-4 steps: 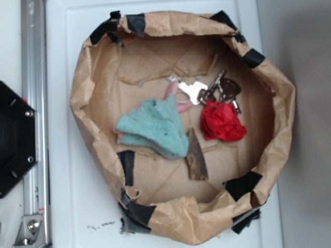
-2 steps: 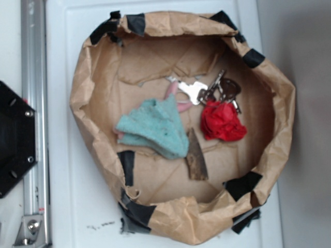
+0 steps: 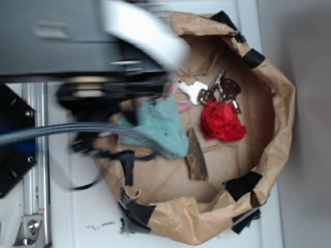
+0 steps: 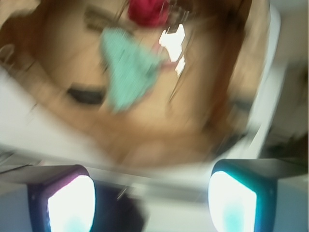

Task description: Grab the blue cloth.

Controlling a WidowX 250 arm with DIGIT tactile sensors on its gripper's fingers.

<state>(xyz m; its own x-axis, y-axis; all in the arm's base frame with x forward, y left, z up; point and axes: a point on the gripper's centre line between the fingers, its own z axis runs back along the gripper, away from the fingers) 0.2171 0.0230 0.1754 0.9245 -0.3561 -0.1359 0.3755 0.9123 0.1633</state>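
The blue cloth (image 3: 164,130) is a teal fuzzy triangle lying on the floor of a crumpled brown paper bowl (image 3: 282,103), left of centre. My arm (image 3: 119,95) is a motion-blurred mass over the bowl's upper left rim and partly covers the cloth's left edge. The wrist view is blurred too. There the blue cloth (image 4: 128,72) lies well ahead of my gripper (image 4: 152,203), which is open, its two fingers far apart with nothing between them. The gripper is still outside the bowl's near rim.
A red cloth wad (image 3: 222,123) lies right of the blue cloth, with a bunch of keys (image 3: 207,90) just above it. A brown flat scrap (image 3: 196,157) touches the blue cloth's lower right. A metal rail (image 3: 36,175) and a black base (image 3: 13,155) stand at the left.
The arm was out of view before. It has swung in fast from the upper left and now covers the bowl's upper left part. The cloths and keys have not moved.
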